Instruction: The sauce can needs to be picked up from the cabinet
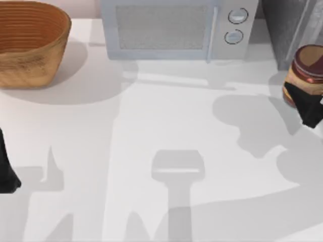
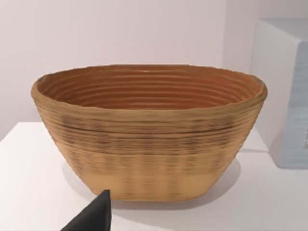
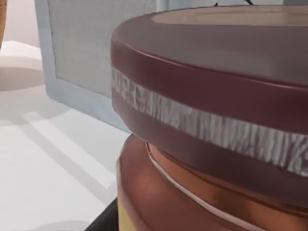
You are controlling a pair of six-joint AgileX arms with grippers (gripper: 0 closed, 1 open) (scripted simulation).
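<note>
A rendered kitchen-like setting: a plain white counter [image 1: 166,121] carries a light grey microwave [image 1: 171,27] with two round knobs along its far edge, a large woven basket [image 1: 30,43] at far left, and a dark grey speckled cabinet [image 1: 290,25] at far right. A pale wall stands behind.

Both arms are matt black: the left gripper [image 1: 7,174] tapered, the right gripper [image 1: 309,108] blocky and angular.

Can upright beside the cabinet, at the table's right edge.
The can [image 1: 306,73] has a brownish flat top, maroon lid and tan lower band; the dark grey speckled cabinet [image 1: 288,27] stands just behind it.
</note>
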